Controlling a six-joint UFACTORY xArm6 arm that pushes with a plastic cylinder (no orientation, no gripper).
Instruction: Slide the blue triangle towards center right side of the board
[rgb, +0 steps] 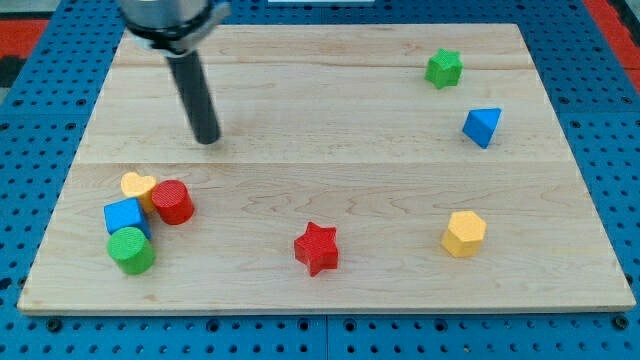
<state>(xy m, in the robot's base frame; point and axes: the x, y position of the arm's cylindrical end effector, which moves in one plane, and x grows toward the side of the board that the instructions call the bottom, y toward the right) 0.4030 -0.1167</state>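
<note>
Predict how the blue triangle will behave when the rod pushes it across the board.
The blue triangle looks rigid and flat-based, so it should slide, not roll. Its slanted sides may make it swivel if my tip strikes off-centre. It looks small, so probably light; the smooth board should offer little grip.

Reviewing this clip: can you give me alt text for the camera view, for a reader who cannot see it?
My tip rests on the wooden board at upper left, far from the blue triangle at the right. A green star sits above the triangle; a yellow hexagon and red star lie below. Five-less-one blocks cluster lower left.
</note>
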